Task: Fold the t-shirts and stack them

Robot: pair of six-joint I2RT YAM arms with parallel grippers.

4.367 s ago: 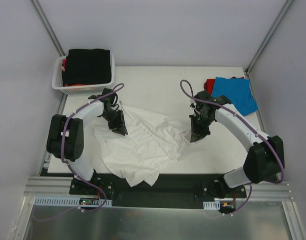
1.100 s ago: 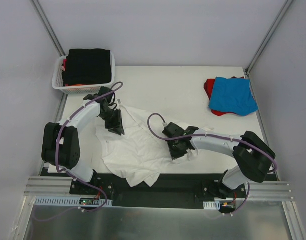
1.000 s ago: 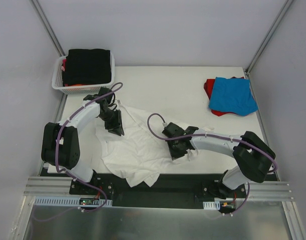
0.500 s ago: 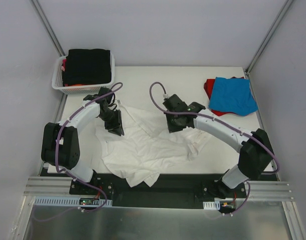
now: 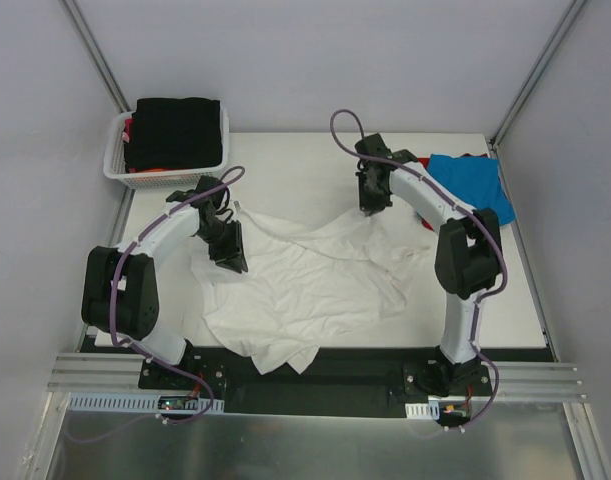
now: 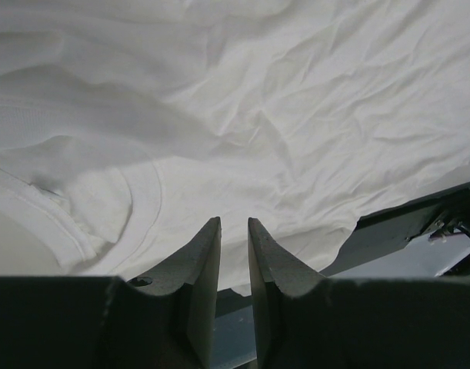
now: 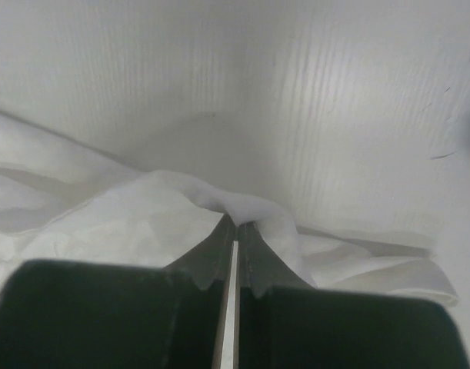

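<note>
In the middle of the desk (image 5: 315, 160) lies the white t-shirt (image 5: 305, 285). The right jaws are shut on its far fold; the left jaws (a narrow slit, nothing inside) stand over it. I think a harder pull may slip the thin fold out.

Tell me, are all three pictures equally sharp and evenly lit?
No. Top external: crisp, evenly lit, soft shadows on the white t-shirt. Left wrist: sharp creases, the left end effector dark in front. Right wrist: hazy, faintly striped, cloth blurred at the right end effector.
</note>
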